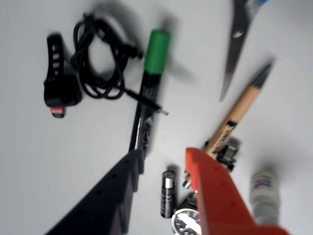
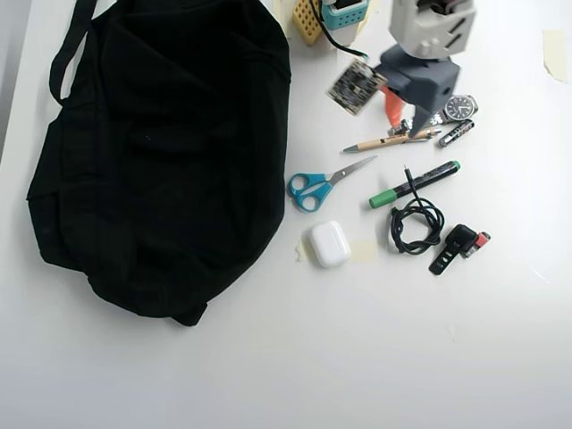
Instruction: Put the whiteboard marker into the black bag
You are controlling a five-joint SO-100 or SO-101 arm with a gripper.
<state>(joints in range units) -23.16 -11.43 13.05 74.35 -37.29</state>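
The whiteboard marker (image 2: 416,183) lies flat on the white table, right of the scissors; its green cap points toward them. In the wrist view the marker (image 1: 146,93) runs from its green cap at the top down to my black fingertip, which hides its lower end. My gripper (image 1: 164,155) is open and empty, with one black and one orange finger (image 1: 215,196). In the overhead view the gripper (image 2: 404,114) hovers over the tan pen and battery, just beyond the marker. The black bag (image 2: 161,152) fills the left side of the table.
Around the marker lie blue-handled scissors (image 2: 317,186), a tan pen (image 2: 389,140), a coiled black cable (image 2: 413,223), a black-and-red clip gadget (image 2: 460,243), a battery (image 2: 456,133), a watch (image 2: 458,107) and a white earbud case (image 2: 328,243).
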